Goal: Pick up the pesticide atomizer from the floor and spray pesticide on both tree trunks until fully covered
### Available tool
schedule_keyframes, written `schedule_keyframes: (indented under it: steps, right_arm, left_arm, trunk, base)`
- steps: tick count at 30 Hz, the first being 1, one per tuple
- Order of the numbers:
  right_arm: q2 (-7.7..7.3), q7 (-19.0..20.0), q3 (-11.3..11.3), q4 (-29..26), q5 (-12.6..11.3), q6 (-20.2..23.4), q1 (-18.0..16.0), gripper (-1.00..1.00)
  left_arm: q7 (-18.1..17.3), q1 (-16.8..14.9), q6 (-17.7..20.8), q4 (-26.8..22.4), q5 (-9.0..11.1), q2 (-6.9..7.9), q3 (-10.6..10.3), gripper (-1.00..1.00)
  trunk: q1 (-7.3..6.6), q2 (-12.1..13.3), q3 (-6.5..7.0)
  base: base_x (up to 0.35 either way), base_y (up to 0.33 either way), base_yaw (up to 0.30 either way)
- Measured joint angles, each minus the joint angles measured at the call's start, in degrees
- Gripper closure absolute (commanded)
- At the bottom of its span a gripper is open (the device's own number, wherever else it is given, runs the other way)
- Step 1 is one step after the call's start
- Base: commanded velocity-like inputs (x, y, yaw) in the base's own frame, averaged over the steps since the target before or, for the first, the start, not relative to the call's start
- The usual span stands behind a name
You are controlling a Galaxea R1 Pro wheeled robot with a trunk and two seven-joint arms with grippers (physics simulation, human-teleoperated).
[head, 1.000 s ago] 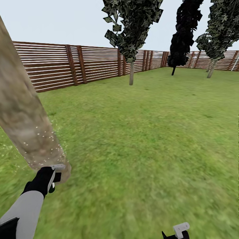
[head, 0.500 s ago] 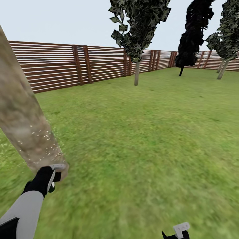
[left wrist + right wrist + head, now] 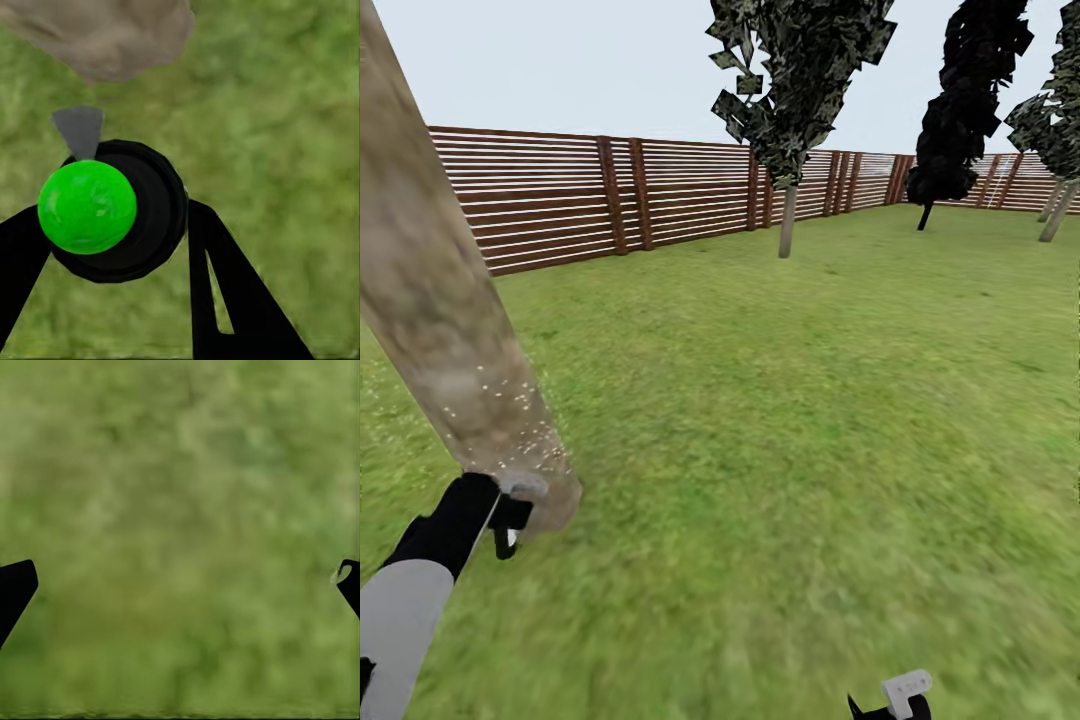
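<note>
A thick mottled beige tree trunk [image 3: 440, 320] leans across the left of the head view, with white specks [image 3: 510, 420] dotted over its lower part. My left gripper [image 3: 510, 512] is at the foot of this trunk, shut on the pesticide atomizer [image 3: 510, 539], of which little shows there. In the left wrist view the atomizer [image 3: 154, 225] appears as a black round body with a green ball and a grey nozzle pointing at the trunk's base [image 3: 105, 34]. My right gripper [image 3: 895, 697] is low over the grass [image 3: 180, 510], open and empty.
A brown slatted fence [image 3: 560, 200] rings the lawn [image 3: 790, 400]. A thin-trunked tree [image 3: 788, 220] stands by the fence, with a black-foliaged tree [image 3: 960, 100] and another thin trunk [image 3: 1057, 212] at the far right.
The camera has swung left, so fence and far trees sit further right. My left gripper with the atomizer has moved a little up and left, slightly away from the trunk's foot.
</note>
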Motion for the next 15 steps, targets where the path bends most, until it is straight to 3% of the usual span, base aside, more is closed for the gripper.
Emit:
schedule_keyframes:
  steps: [1, 4, 8, 11, 13, 15]
  right_arm:
    - [0.00, -0.01, 0.00, 0.04, 0.01, 0.00, 0.00, -1.00]
    - [0.00, 0.00, -0.01, -0.01, 0.00, 0.00, 0.00, -1.00]
    - [0.00, 0.00, -0.07, -0.02, -0.02, 0.00, 0.00, -1.00]
    - [0.00, 0.00, -0.09, -0.02, -0.03, 0.00, 0.00, -1.00]
    - [0.00, 0.00, -0.08, 0.00, -0.01, 0.00, 0.00, -1.00]
    - [0.00, 0.00, -0.08, -0.02, 0.00, 0.00, 0.00, -1.00]
  left_arm:
    - [-0.21, -0.47, 3.34, -2.44, -0.04, 0.75, -0.12, 1.00]
    - [-0.45, -2.94, 7.76, -5.20, 0.56, 1.14, -2.30, 1.00]
    - [-0.73, -8.06, 10.03, -5.21, 0.67, 1.15, -5.45, 1.00]
    - [-2.46, -11.50, 10.68, -5.10, 0.87, 1.13, -9.94, 1.00]
    - [-3.73, -12.05, 10.78, -5.13, 0.19, 3.58, -10.68, 1.00]
    - [-7.74, -12.02, 10.80, -5.18, 0.36, 6.53, -10.97, 1.00]
  trunk:
    - [0.00, 0.00, 0.01]
    - [0.00, 0.00, 0.01]
    - [0.00, 0.00, 0.01]
    - [0.00, 0.00, 0.01]
    - [0.00, 0.00, 0.00]
    - [0.00, 0.00, 0.00]
  base:
    - [-0.324, 0.000, 0.000]
    - [-0.128, 0.000, 0.000]
    - [-0.009, 0.000, 0.000]
    - [0.000, 0.000, 0.000]
    - [0.000, 0.000, 0.000]
    - [0.000, 0.000, 0.000]
